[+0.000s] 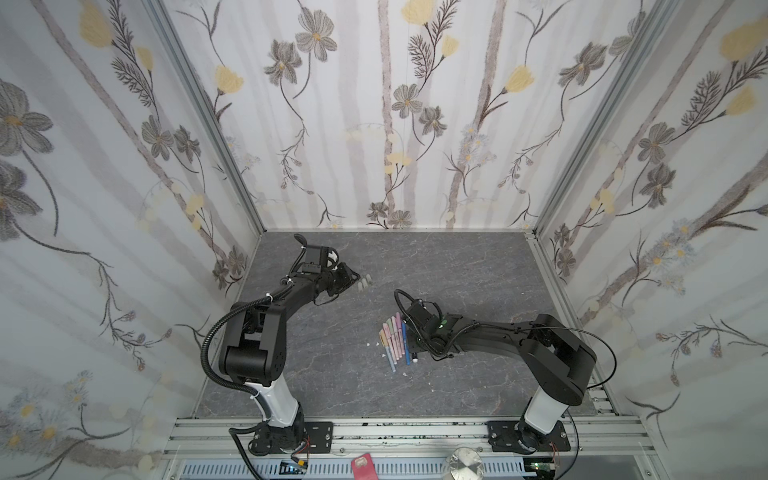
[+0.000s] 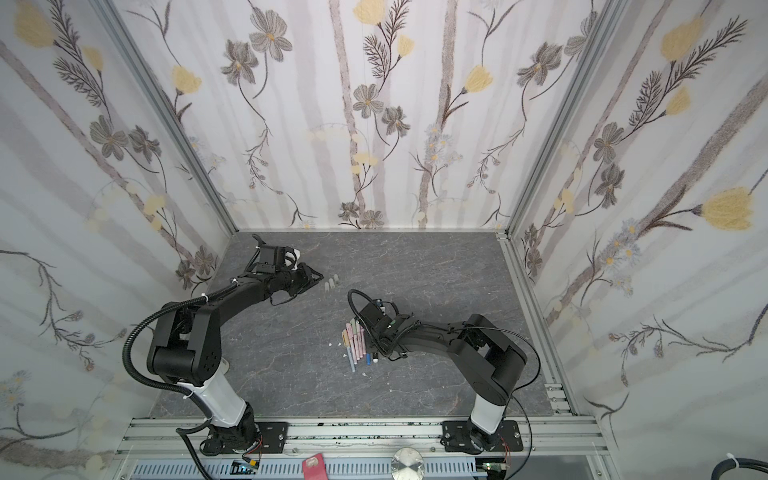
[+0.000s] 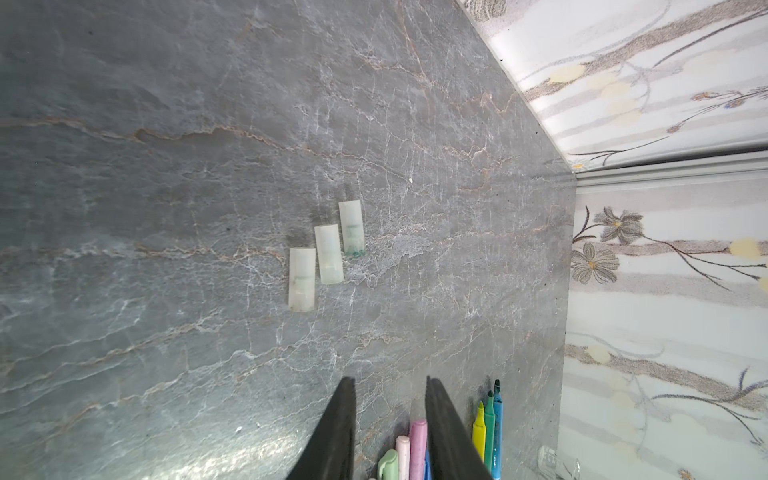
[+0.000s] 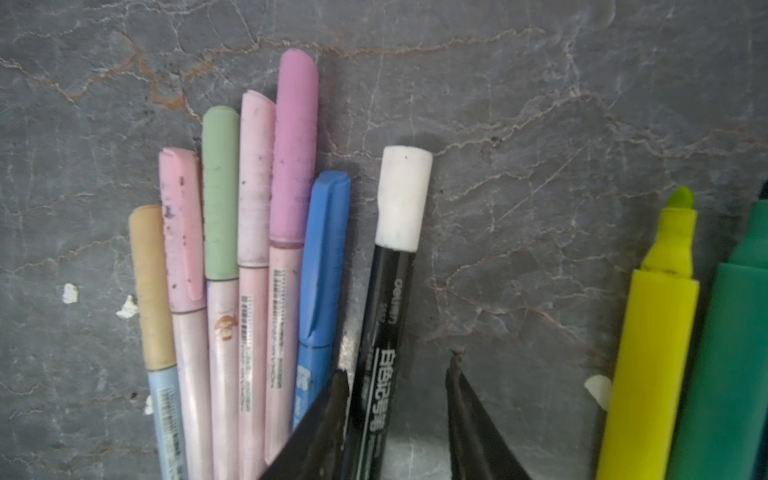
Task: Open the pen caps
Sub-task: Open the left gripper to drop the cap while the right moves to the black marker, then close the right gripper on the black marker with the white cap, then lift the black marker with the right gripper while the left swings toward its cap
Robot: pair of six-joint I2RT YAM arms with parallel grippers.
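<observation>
1. Closest to the robot's front, a row of pens (image 1: 392,340) lies side by side on the grey table (image 1: 332,386).
2. Seven of them have their caps on (tan, pink, green, pink, purple, blue and white).
3. The right gripper (image 4: 398,365) hangs low over this row. Its fingers are apart, one on each side of the black pen (image 4: 382,332) with the white cap (image 4: 403,197). They are not squeezing it.
4. Just beside them, a yellow pen (image 4: 652,353) and a green pen (image 4: 731,353) lie with no caps, so their tips are bare.
5. Farther back, three pale loose caps (image 3: 329,254) lie close together in a slanted row, well apart from the pens.
6. The left gripper (image 3: 390,399) is near these caps and points at them. Its fingers are apart and hold nothing.
</observation>
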